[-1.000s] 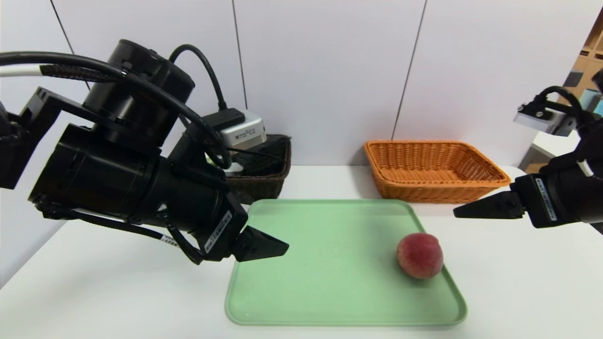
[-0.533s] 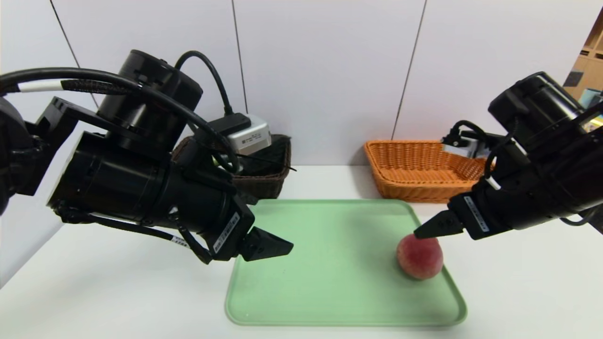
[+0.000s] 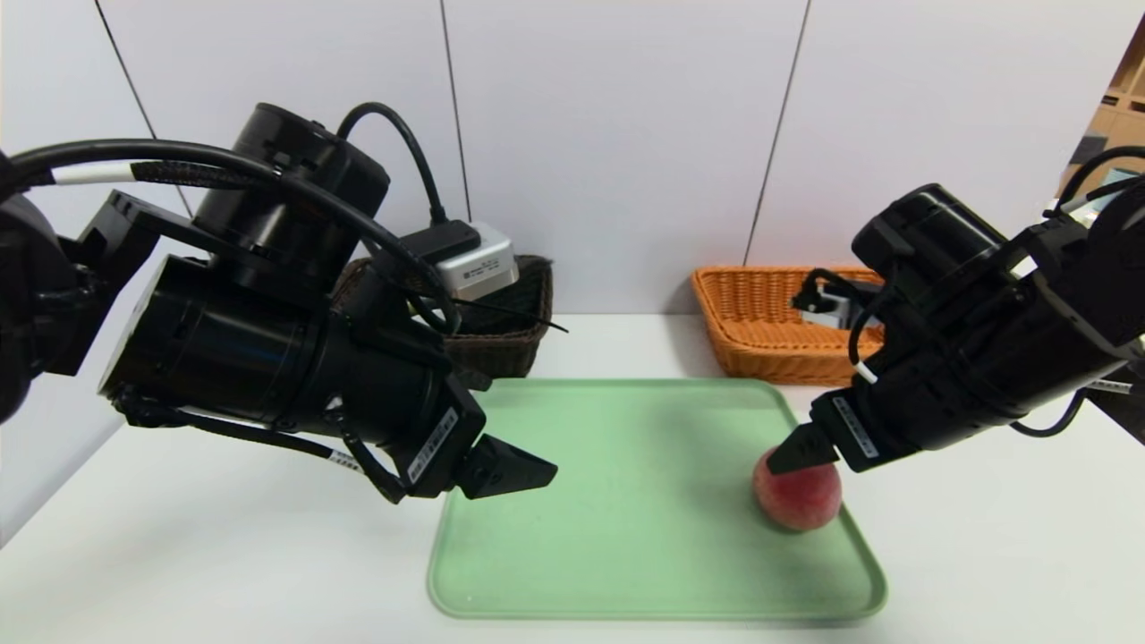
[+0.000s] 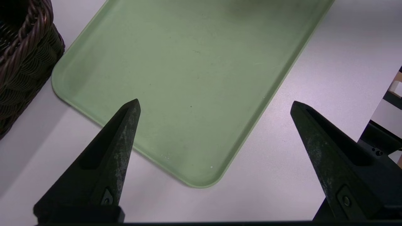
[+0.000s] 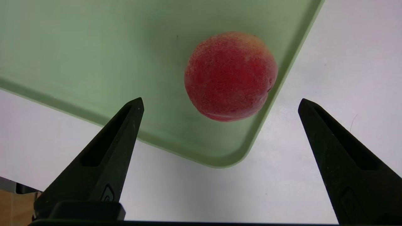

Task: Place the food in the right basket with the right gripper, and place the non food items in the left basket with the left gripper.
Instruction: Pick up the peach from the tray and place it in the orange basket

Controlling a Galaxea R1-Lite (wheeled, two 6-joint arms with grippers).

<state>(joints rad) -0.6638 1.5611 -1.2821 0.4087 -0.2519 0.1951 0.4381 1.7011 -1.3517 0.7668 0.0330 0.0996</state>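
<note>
Head view: my right claw (image 3: 799, 450) hangs directly above the peach (image 3: 797, 491), fingers spread wide and holding nothing. The peach sits on the green tray (image 3: 626, 501) near its 4 o'clock corner, close against the rim. The orange basket (image 3: 769, 326) stands off the tray's 1 o'clock corner. My left claw (image 3: 510, 469) waits idle over the tray's 9 o'clock edge, also wide and empty, in front of the dark brown basket (image 3: 501, 331).

Left wrist view: only bare tray (image 4: 194, 78) and desk (image 4: 329, 62) lie between the fingers; nothing to collect.

Right wrist view: the peach (image 5: 230, 75) lies ahead of the finger gap, toward the 12 o'clock side. Procedure, as I judge it: advance until the fruit is centred between both fingers (image 5: 110, 150), descend to its widest girth, close gently so it does not roll against the rim or bruise.
</note>
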